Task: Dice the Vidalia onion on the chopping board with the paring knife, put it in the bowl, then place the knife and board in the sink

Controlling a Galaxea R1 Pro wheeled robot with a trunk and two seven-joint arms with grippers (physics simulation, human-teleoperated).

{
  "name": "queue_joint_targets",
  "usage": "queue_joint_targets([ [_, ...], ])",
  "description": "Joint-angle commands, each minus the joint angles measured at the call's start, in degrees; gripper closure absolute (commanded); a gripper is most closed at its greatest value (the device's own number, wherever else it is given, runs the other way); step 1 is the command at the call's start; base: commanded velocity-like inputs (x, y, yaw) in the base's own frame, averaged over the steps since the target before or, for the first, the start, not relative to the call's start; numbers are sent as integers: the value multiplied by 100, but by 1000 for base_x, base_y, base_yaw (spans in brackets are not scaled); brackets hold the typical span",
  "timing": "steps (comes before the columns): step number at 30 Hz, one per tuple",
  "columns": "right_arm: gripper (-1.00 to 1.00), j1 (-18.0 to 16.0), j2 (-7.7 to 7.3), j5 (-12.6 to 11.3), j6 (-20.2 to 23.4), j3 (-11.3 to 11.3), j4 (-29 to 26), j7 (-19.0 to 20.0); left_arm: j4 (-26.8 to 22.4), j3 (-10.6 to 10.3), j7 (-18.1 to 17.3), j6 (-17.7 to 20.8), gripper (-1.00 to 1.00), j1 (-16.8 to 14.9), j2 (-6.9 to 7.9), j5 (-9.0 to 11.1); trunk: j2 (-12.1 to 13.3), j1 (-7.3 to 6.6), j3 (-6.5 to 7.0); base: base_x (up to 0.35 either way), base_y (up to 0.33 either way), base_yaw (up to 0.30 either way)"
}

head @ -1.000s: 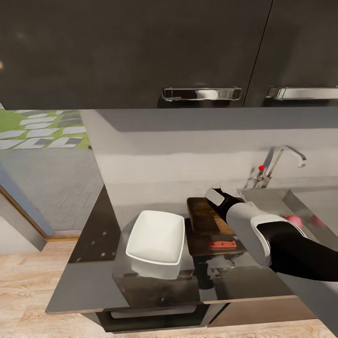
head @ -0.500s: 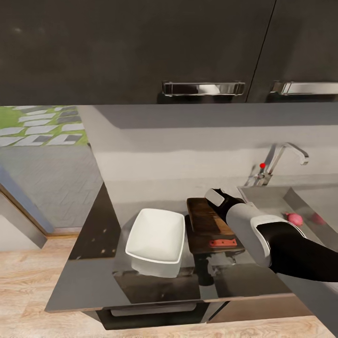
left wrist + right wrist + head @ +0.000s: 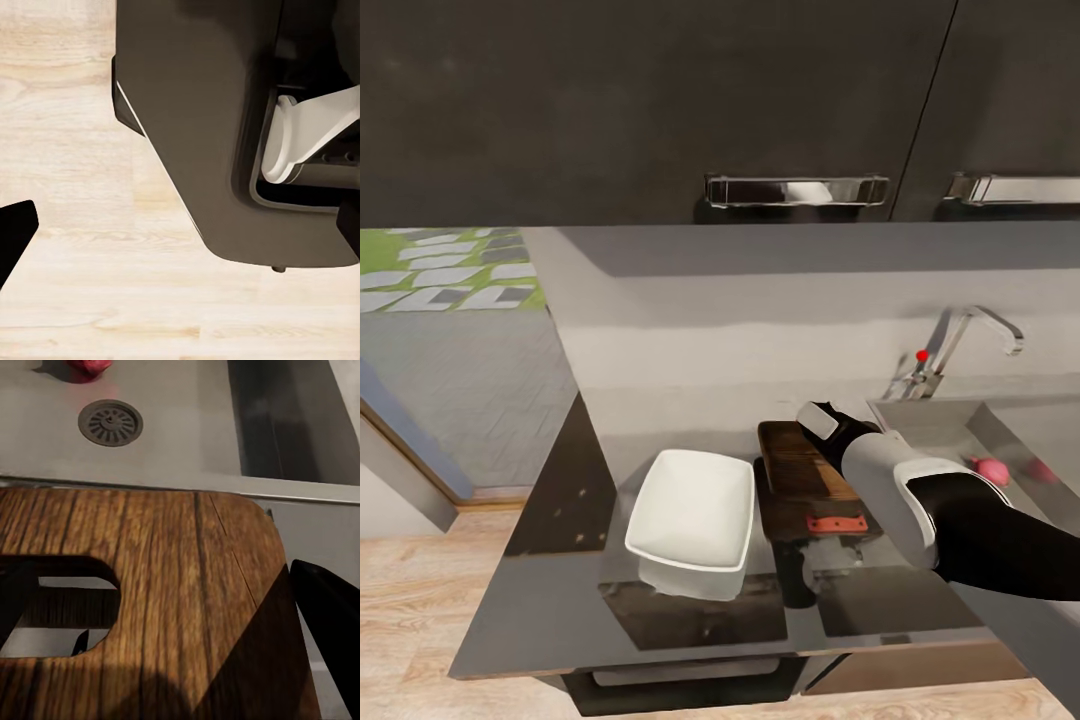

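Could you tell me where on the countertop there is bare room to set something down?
The countertop is bare left of the bowl out to its end, and along the front edge before bowl and chopping board. It is crowded in the middle: bowl and board nearly touch, the paring knife lies in front of the board, and the right gripper holds its far end.

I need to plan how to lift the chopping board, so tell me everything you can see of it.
The chopping board is dark brown wood with visible grain, rounded corners and a slot hole at one end. It is held just above the countertop, between the bowl and the sink. The red-handled knife lies on the countertop, just past its near end. The right claw grips its far end.
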Motion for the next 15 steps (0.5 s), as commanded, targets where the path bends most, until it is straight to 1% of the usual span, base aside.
queue_joint_targets([
  [1,100,-5,1,-49,-37,48,0,-7,-8,-1,-7,-6,-100,3,-1,48,-11,4,-10,54,0,0],
  [15,100,-5,8,-48,-37,48,0,-7,-8,-1,-7,-6,-100,3,4,48,-11,4,-10,10,0,0],
])
